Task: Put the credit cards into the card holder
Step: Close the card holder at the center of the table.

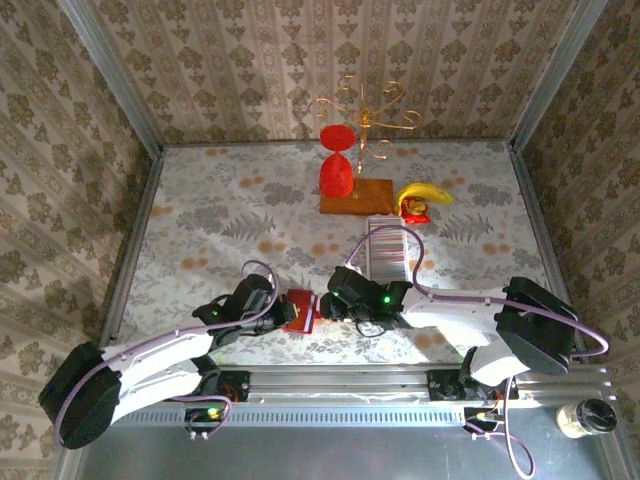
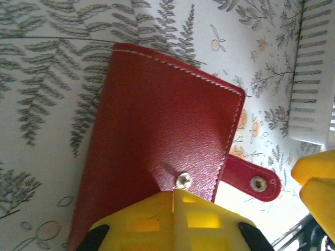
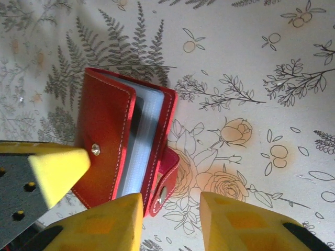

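Observation:
The red card holder [image 1: 300, 311] lies on the floral tablecloth between my two grippers. Its cover [image 2: 157, 120] is down, with the clasp tab [image 2: 252, 181] sticking out unfastened. From the right wrist it [image 3: 107, 141] stands slightly ajar, pale blue-grey sleeves showing. My left gripper [image 2: 174, 191] is shut with nothing held, its joined tips touching the cover beside the snap stud. My right gripper [image 3: 171, 212] is open, and the tab [image 3: 168, 183] lies between its fingers, close to the left one. The credit cards [image 1: 386, 250] form a striped pale row behind the right gripper.
A red goblet glass [image 1: 338, 166] stands on a brown wooden board [image 1: 356, 196] at the back, under a gold wire stand [image 1: 365, 108]. A banana [image 1: 423, 194] lies to its right. Patterned walls enclose the table on three sides.

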Robot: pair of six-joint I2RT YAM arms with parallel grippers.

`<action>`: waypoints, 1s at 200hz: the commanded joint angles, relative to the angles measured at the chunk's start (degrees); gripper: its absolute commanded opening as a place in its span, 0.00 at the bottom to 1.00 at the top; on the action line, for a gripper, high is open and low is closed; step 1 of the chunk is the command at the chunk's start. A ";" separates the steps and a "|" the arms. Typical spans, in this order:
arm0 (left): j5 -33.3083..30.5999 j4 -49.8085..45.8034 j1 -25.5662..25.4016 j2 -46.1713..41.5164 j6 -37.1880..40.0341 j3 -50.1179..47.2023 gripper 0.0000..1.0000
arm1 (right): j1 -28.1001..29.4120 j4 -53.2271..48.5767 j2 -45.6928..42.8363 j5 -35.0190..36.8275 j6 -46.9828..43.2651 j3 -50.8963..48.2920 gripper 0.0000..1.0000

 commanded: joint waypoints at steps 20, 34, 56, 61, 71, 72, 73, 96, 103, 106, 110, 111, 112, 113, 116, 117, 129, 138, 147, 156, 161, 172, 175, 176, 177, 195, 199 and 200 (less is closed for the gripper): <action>-3.30 -3.69 -0.31 -3.15 -1.50 -2.72 0.00 | 0.41 -2.71 2.84 -0.94 -1.40 3.68 0.32; -3.19 -3.61 -0.28 -3.21 -1.68 -2.83 0.00 | 0.41 -3.01 3.23 -0.97 -1.52 4.19 0.31; -3.27 -4.92 -0.23 -3.28 -0.95 -1.86 0.00 | 0.41 -3.24 3.54 -1.09 -1.37 4.59 0.30; -3.25 -5.51 -0.20 -3.46 -0.53 -1.48 0.00 | 0.41 -3.01 3.49 -1.24 -1.34 4.59 0.30; -3.36 -7.00 -0.25 -3.88 0.54 -0.48 0.00 | 0.48 -2.36 3.30 -1.59 -1.31 4.44 0.32; -3.36 -7.20 -0.23 -3.91 0.66 -0.38 0.00 | 0.49 -2.26 3.28 -1.61 -1.29 4.43 0.32; -3.36 -7.47 -0.18 -3.93 0.85 -0.24 0.00 | 0.50 -2.21 3.23 -1.71 -1.29 4.42 0.32; -4.79 -17.04 0.42 -6.56 4.69 4.11 0.00 | 0.67 -2.71 2.53 -1.29 -1.18 4.55 0.35; -5.32 -19.09 0.48 -7.69 5.67 4.86 0.00 | 0.73 -2.72 2.40 -1.20 -1.07 4.36 0.35; -5.34 -19.64 0.48 -8.22 6.00 5.09 0.00 | 0.76 -2.69 2.42 -1.24 -0.96 4.26 0.35; -5.38 -20.32 0.56 -8.87 6.32 5.24 0.00 | 0.77 -2.56 2.44 -1.28 -0.86 4.18 0.34; -5.30 -20.40 0.57 -9.04 6.37 5.25 0.00 | 0.77 -2.53 2.46 -1.33 -0.89 4.17 0.34; -5.30 -20.53 0.57 -9.22 6.39 5.25 0.00 | 0.77 -2.56 2.47 -1.35 -0.87 4.16 0.34; -5.25 -20.64 0.57 -9.31 6.44 5.25 0.00 | 0.77 -2.54 2.48 -1.36 -0.86 4.16 0.35; -5.13 -20.92 0.58 -9.67 6.49 5.26 0.00 | 0.77 -2.61 2.54 -1.37 -0.85 4.20 0.35; -5.08 -20.97 0.58 -9.80 6.49 5.21 0.00 | 0.77 -2.65 2.55 -1.37 -0.89 4.22 0.35; -4.31 -21.40 0.65 -10.83 6.41 4.78 0.00 | 0.77 -3.10 2.75 -1.38 -0.86 4.42 0.34; -4.23 -22.54 0.82 -10.98 6.87 4.94 0.00 | 0.77 -2.96 2.83 -1.51 -0.85 4.34 0.34; -4.77 -24.37 0.94 -10.98 7.49 5.43 0.00 | 0.77 -2.53 2.92 -1.70 -0.89 4.25 0.34; -5.49 -26.34 1.14 -10.89 7.64 5.93 0.00 | 0.75 -1.98 3.05 -2.08 -0.85 4.16 0.34; -5.63 -27.13 1.27 -10.91 7.72 6.04 0.00 | 0.77 -1.75 3.16 -2.39 -0.84 4.24 0.33; -5.18 -27.75 1.74 -11.21 7.83 6.04 0.00 | 0.84 -1.16 3.57 -2.98 -0.94 4.48 0.32; -4.97 -27.85 1.81 -11.38 7.89 6.05 0.00 | 0.85 -1.15 3.68 -3.10 -0.93 4.57 0.31; -4.92 -27.91 1.80 -11.44 7.90 6.05 0.00 | 0.81 -1.13 3.70 -3.12 -0.98 4.58 0.31; -4.89 -27.93 1.85 -11.52 7.90 6.09 0.00 | 0.83 -1.12 3.79 -3.13 -0.95 4.63 0.31; -3.47 -27.06 1.84 -12.51 7.96 5.77 0.00 | 0.94 -1.68 4.34 -3.32 -1.12 5.28 0.30; -2.91 -26.50 1.84 -12.70 7.95 5.56 0.00 | 0.99 -1.71 4.33 -3.31 -1.12 5.38 0.30; -2.83 -26.35 1.82 -12.81 7.93 5.50 0.00 | 1.01 -1.76 4.33 -3.35 -1.11 5.38 0.30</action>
